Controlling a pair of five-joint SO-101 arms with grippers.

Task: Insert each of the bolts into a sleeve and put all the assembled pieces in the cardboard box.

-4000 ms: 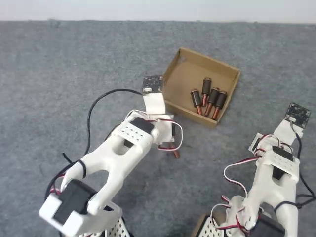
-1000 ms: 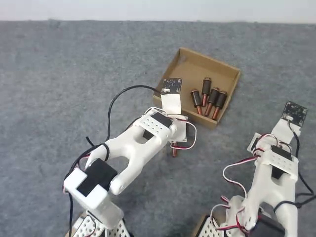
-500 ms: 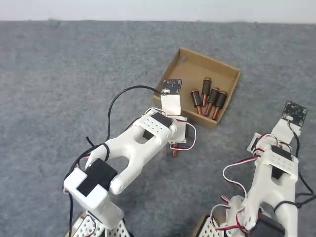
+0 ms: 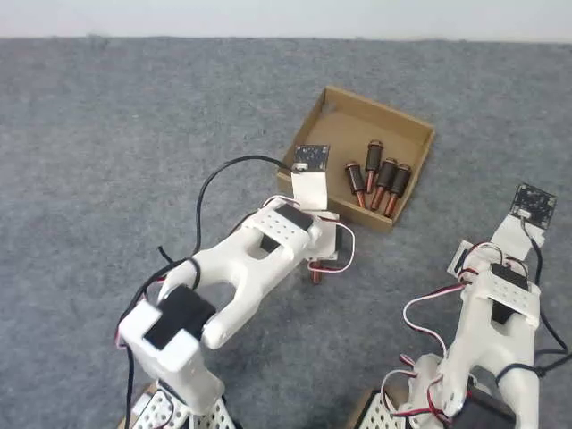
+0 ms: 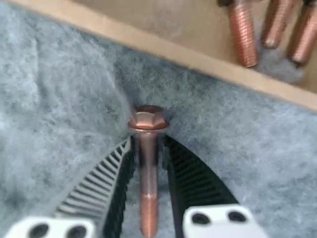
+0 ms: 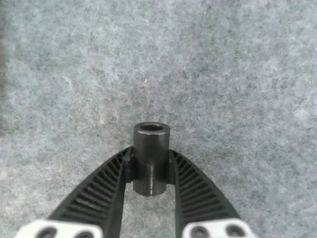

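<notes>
High view: cardboard box [image 4: 380,108] holds four assembled pieces [image 4: 377,181]. The bolt [image 4: 315,275] tip shows under the left arm, just short of the box. Left wrist view: left end effector [image 5: 147,148] still part open around the bolt shank. Right wrist view: right end effector [image 6: 151,157] clamped on the sleeve [image 6: 151,141], bore unobstructed. Suggest lining up the threaded tip with the bore axis before pushing.
</notes>
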